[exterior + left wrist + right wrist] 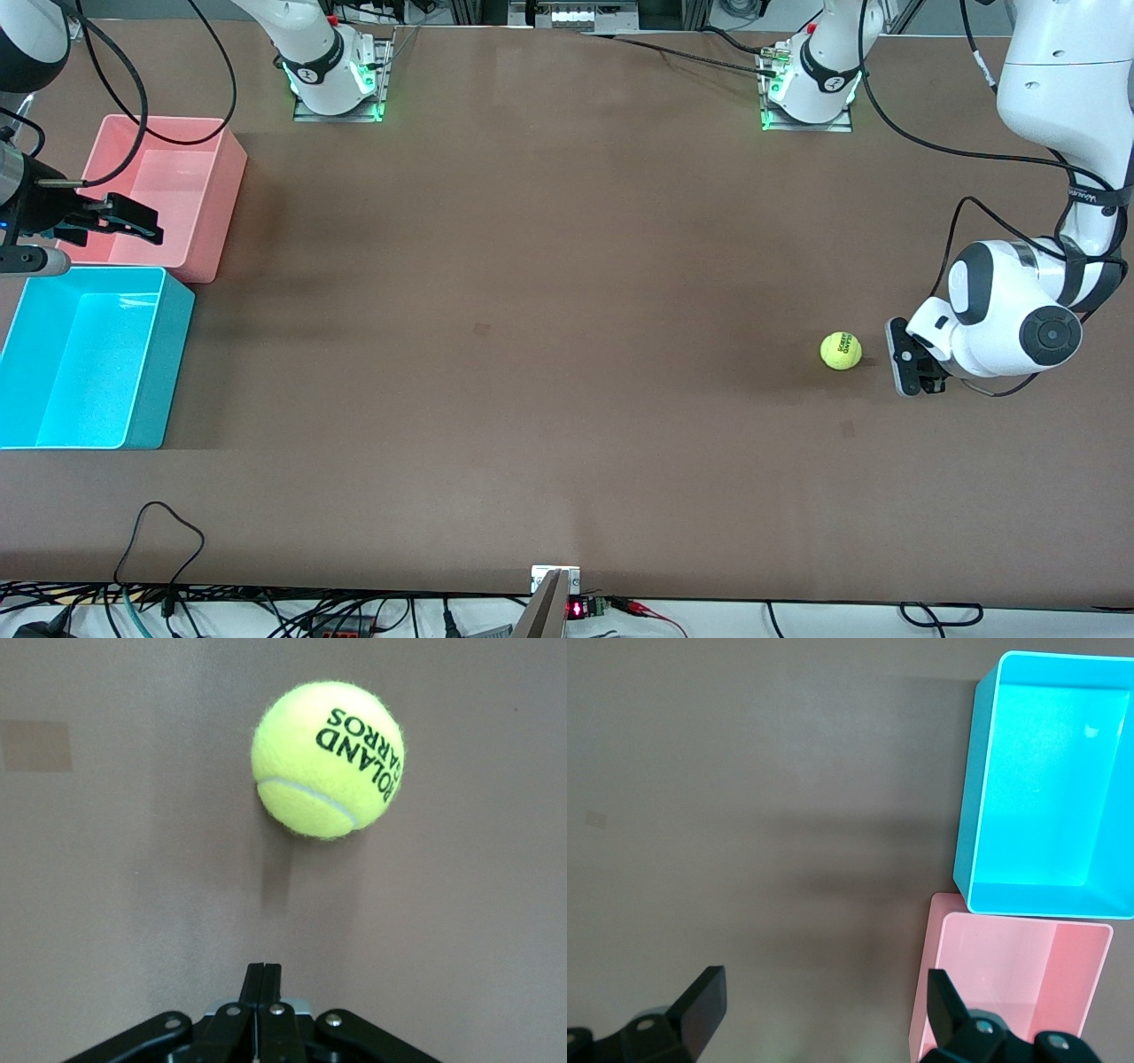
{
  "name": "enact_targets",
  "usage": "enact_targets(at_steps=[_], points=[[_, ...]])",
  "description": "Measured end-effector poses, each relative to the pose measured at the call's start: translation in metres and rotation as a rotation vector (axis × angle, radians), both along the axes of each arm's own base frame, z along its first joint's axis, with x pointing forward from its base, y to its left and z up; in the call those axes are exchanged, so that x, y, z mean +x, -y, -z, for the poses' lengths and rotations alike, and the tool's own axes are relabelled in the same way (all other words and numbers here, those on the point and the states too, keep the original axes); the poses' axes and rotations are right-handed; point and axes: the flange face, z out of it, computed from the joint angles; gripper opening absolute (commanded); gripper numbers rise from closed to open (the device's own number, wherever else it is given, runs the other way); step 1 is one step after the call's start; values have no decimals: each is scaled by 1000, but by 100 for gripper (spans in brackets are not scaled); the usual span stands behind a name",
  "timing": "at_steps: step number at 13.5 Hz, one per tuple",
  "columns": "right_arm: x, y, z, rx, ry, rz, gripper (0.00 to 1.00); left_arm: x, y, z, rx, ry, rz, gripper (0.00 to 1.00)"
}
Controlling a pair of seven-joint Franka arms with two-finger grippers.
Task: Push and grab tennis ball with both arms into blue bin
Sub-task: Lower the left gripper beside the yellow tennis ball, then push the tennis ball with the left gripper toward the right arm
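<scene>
The push step looked to be in hand. The tennis ball (pixel 841 350) lay on the bare brown surface (pixel 549 292) at the left arm's end, well apart from the blue bin (pixel 142 425), which stood at the right arm's end and nearer the front camera than the pink bin (pixel 215 204).

The left tool (pixel 905 357) sat low just beside the ball, on the side away from the blue bin, its fingers (pixel 261 988) pressed together into one blade and holding nothing; a small gap showed between blade and ball.

The next move seemed to call for a straight shove through the ball's centre toward the blue bin, since an off-centre touch could send it rolling astray.

The right tool (pixel 115 219) waited above the pink bin, its fingers (pixel 700 1005) spread wide and empty. Nothing lay on the surface between ball and blue bin.
</scene>
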Motion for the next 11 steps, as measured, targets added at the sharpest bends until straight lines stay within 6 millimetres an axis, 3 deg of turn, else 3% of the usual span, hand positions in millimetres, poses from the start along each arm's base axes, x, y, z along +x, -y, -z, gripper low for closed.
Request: enact_targets(at_steps=[3,5,7,9,11], points=[[0,0,0,0,0,0,100,0,2,2,-2,-4,3,0],[0,0,0,0,0,1,100,0,29,8,-25,-10,16,0],[0,1,0,0,0,1,100,-3,84,18,-54,-20,-10,0],[0,1,0,0,0,1,100,-10,156,31,-78,-7,-41,0],[0,3,0,0,0,5,100,-15,235,28,-83,26,-75,0]])
